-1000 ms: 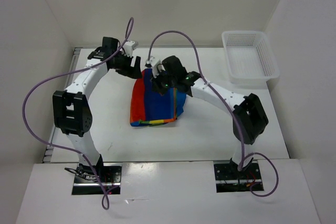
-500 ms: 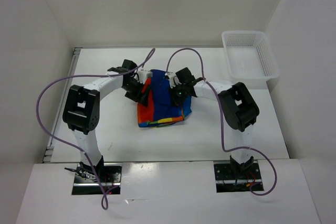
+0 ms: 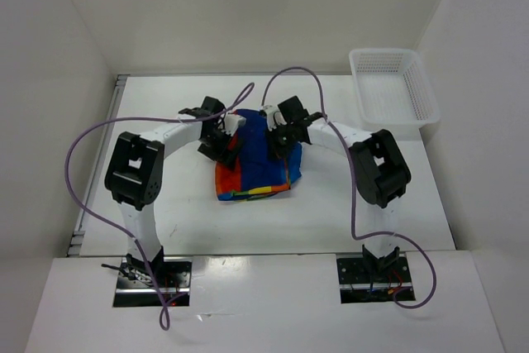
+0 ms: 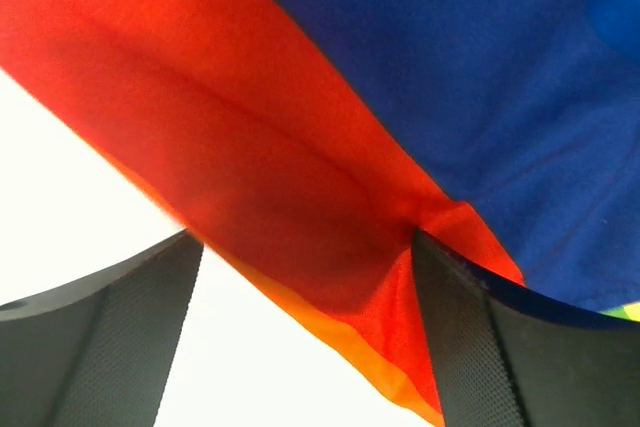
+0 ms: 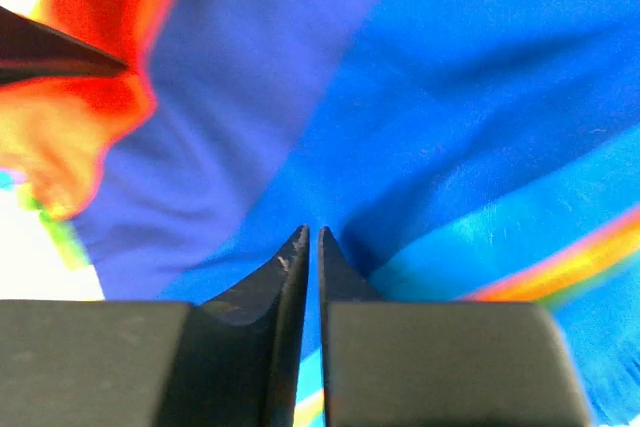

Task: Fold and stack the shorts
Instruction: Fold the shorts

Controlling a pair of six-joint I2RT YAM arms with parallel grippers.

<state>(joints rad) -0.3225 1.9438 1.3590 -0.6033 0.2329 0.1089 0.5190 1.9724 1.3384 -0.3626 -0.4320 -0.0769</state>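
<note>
The rainbow shorts (image 3: 254, 167) lay bunched on the white surface (image 3: 165, 196). The left end effector (image 4: 300, 327) was wide, with the red stripe between its fingers. The right end effector (image 5: 311, 239) was squeezed narrow over the blue part.

Wide-spread fingers (image 4: 100, 347) straddle shorts (image 4: 300, 177) (red stripe foremost).

Plain white walls (image 3: 273, 6) enclose a white table (image 3: 314, 212) under bright, even light.
</note>
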